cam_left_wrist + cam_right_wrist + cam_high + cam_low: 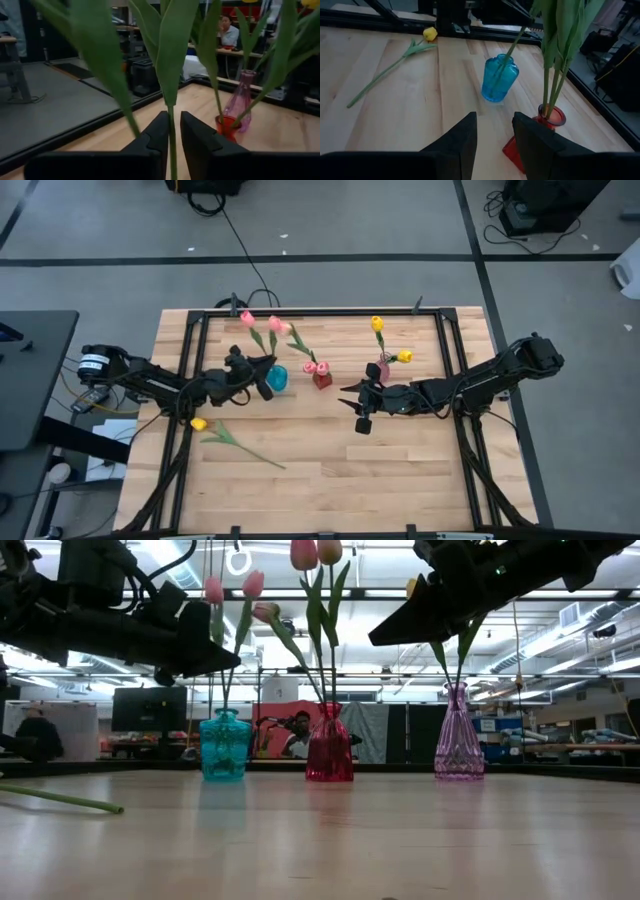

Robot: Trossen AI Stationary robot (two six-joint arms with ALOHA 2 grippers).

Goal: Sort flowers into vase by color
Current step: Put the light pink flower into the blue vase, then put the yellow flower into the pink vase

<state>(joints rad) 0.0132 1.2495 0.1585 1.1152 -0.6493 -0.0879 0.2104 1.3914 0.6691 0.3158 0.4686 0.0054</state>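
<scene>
Three vases stand in a row: blue [277, 379], red [322, 379] and pink glass [383, 370]. Pink tulips [247, 318] stand in the blue vase and three more pink ones [316, 367] in the red vase. Yellow tulips [377, 323] stand in the pink vase. Another yellow tulip [199, 423] lies flat on the table near the left arm. My left gripper [266, 375] is just left of the blue vase, above its mouth, shut on a tulip stem. My right gripper [362, 412] hovers open and empty, nearer than the pink vase. My left gripper pinches a thin green tulip stem [172, 131] between its two fingers, below the leaves. The fingers come level from the table's left and lie across the upright stem. The stem's lower end goes down toward the blue vase [224, 745]; the fingers hide it in the wrist view.
A black metal frame [200, 313] runs around the wooden table top. The near half of the table holds only the lying yellow tulip's stem [255, 452]. Beyond the far edge a person [297, 732] sits in the room.
</scene>
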